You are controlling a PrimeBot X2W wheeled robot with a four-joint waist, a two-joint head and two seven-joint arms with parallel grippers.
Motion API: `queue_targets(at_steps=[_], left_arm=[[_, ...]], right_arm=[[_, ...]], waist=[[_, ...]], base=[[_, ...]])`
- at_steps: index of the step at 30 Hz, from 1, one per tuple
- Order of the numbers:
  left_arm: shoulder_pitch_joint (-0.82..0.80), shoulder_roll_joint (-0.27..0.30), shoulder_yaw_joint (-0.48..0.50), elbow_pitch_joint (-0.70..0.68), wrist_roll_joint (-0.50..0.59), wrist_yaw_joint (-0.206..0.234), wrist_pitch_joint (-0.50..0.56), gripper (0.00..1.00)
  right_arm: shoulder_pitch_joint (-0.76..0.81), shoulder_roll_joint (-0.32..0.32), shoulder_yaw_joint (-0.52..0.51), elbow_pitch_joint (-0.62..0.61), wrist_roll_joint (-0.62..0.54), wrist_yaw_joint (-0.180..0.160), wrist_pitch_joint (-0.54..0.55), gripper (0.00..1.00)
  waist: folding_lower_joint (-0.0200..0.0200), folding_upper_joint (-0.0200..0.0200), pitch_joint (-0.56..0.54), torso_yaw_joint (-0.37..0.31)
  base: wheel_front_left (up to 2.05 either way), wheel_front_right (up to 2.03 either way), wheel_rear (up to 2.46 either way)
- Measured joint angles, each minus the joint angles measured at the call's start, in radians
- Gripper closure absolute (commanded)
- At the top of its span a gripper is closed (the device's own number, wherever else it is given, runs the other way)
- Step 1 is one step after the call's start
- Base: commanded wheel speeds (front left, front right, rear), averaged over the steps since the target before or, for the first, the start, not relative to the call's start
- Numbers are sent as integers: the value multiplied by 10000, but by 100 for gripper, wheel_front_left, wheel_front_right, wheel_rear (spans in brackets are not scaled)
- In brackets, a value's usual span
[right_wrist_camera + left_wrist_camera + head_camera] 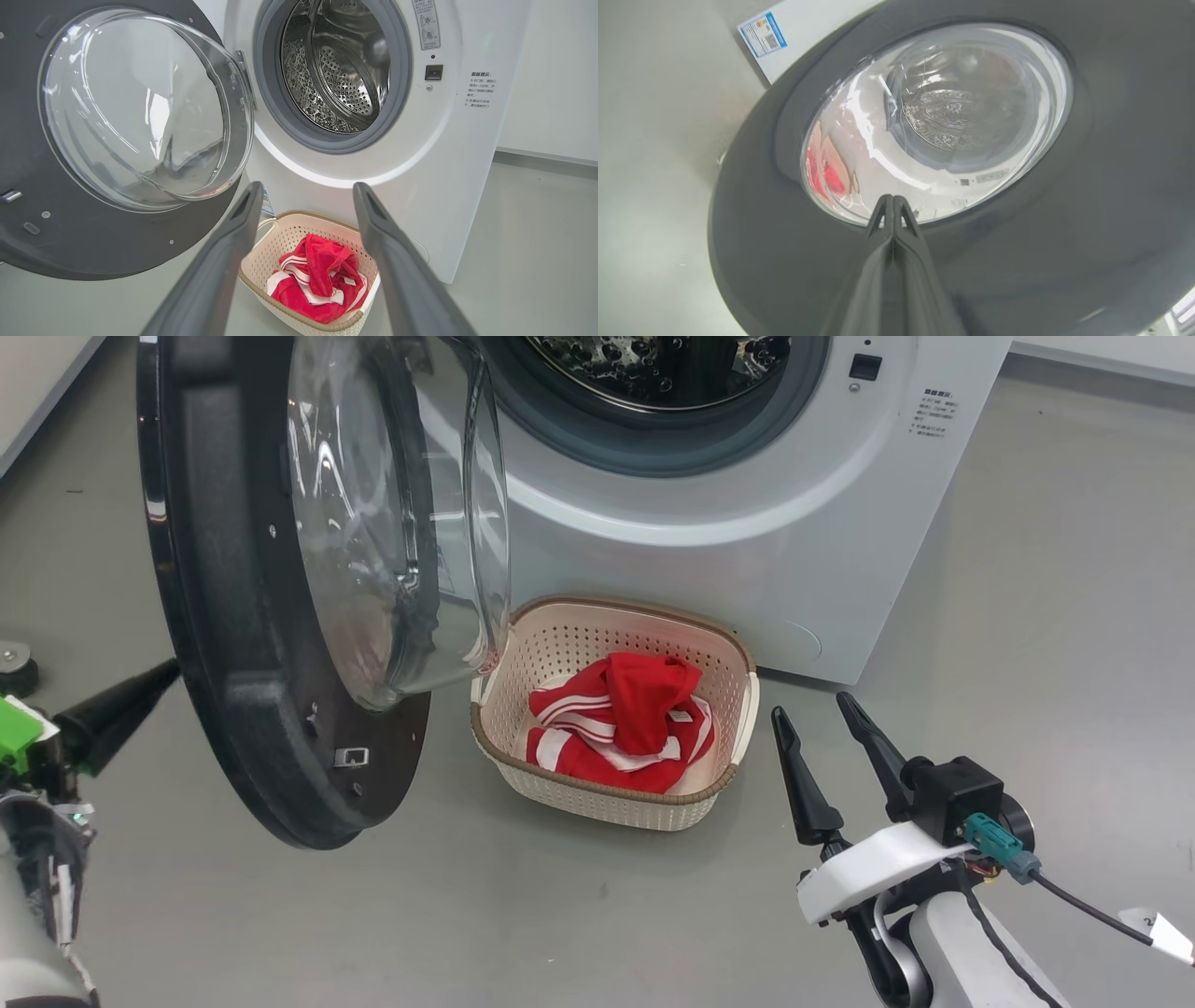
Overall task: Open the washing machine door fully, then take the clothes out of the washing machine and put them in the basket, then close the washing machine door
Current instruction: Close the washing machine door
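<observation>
- The large round washing machine door [243, 616], glossy black rim around a bulging clear glass bowl, stands swung open left of the big white front-loading washing machine [747, 551].
- The bright red, white-striped clothes [621, 733] lie in the small cream perforated plastic basket [607, 807] on the grey floor [1027, 616], just before the machine.
- The left gripper [893, 199] has its fingers pressed together, empty, at the door's outer face.
- The right gripper [810, 706] has its fingers spread wide, empty, just right of the basket.

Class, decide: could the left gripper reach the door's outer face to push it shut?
Probably yes: the left gripper, shut, points straight at the outer face of the door, nothing between them.
</observation>
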Motion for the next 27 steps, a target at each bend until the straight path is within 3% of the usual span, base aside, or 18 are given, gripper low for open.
queue_targets(at_steps=[6,11,20,27], left_arm=[[999,485,-943,-1927,1394,0,-1724,100],[2060,1032,-2374,-3499,2725,-2,-3033,100],[3493,1687,-3532,-4706,3745,-2,-5520,100],[4368,1923,-3894,-5137,4201,-31,-7601,100]], right_arm=[[2,8,-40,-19,29,0,0,0],[4,13,-46,-25,31,0,0,0],[7,17,-48,-29,36,0,0,0],[12,19,-54,-29,44,0,0,0]], waist=[[0,0,-15,26],[0,0,-27,58],[0,0,-60,88],[0,0,-93,70]], base=[[0,0,0],[0,0,0],[0,0,0],[0,0,0]])
